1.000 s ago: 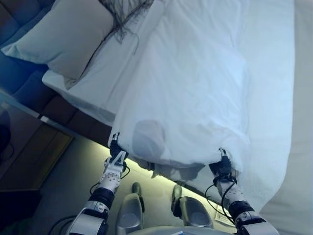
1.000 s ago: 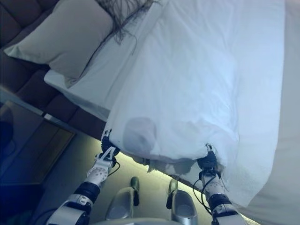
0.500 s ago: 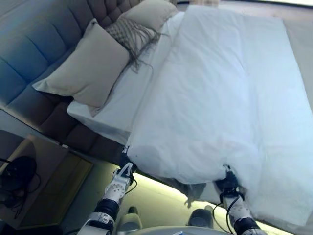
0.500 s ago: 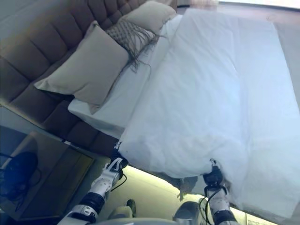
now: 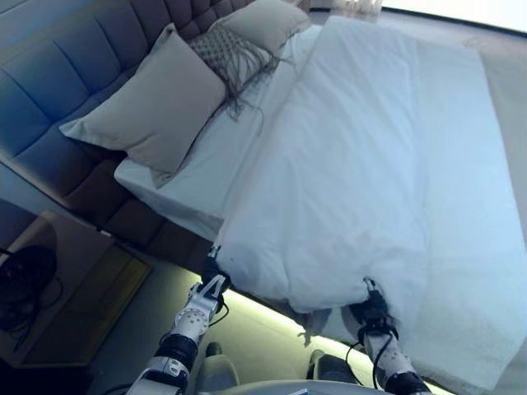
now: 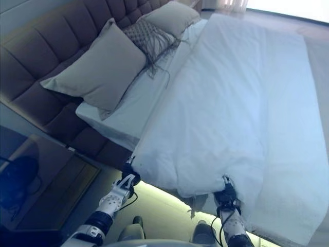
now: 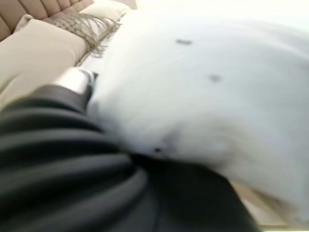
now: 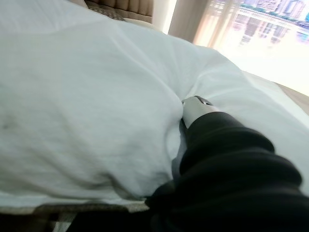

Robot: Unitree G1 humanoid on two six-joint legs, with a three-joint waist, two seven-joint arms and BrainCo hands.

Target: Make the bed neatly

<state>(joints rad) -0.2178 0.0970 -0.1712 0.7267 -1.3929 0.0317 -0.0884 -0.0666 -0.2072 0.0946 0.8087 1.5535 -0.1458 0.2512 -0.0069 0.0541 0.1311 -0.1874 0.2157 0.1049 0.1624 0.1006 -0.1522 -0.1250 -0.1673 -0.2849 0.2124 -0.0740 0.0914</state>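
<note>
From the left eye view you see the white duvet [image 5: 370,164] spread down the bed [image 5: 165,185], its near edge bunched over the side. Your left hand [image 5: 207,290] sits at the near-left corner and your right hand [image 5: 370,311] further along that edge. A second ago this view showed less of the bed; now the headboard [image 5: 58,74], both pillows [image 5: 152,103] and the fringed cushion [image 5: 226,53] show, so the camera has lifted (the bedding itself has barely moved). A nightstand [image 5: 66,296] stands beside the bed.

The right eye view shows the same: the hem between your hands is rumpled and hangs unevenly.

In the left wrist view the cloth drapes over the dark cover; you cannot tell what the fingers are doing.

In the right wrist view one silver finger [image 8: 195,107] presses into the fabric, the rest buried, so the hold is unclear.

Judging by this, the cover is laid out but the near edge wants pulling straight.
</note>
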